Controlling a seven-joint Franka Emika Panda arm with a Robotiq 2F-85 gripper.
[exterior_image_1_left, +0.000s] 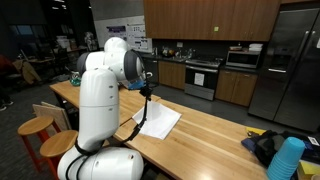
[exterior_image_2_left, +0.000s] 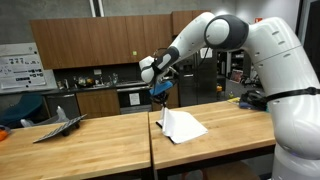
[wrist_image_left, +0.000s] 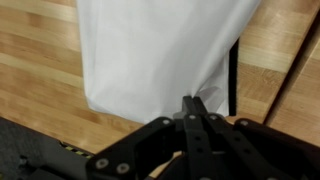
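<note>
Centre frame, the gripper (exterior_image_2_left: 160, 93) pinches a corner of the white cloth (exterior_image_2_left: 181, 126) above the worktop (exterior_image_2_left: 90, 140): seemingly a lifting step. Next calls for laying the corner over and releasing it.

Kitchen-style room, dim light. Long butcher-block table (exterior_image_2_left: 80, 145) with round wooden stools (exterior_image_1_left: 35, 128) alongside. Dark brown wall cabinets (exterior_image_1_left: 210, 18) above a stainless range (exterior_image_1_left: 201, 78) and microwave (exterior_image_1_left: 243, 58). Steel refrigerator (exterior_image_1_left: 290, 60) at the end.
</note>
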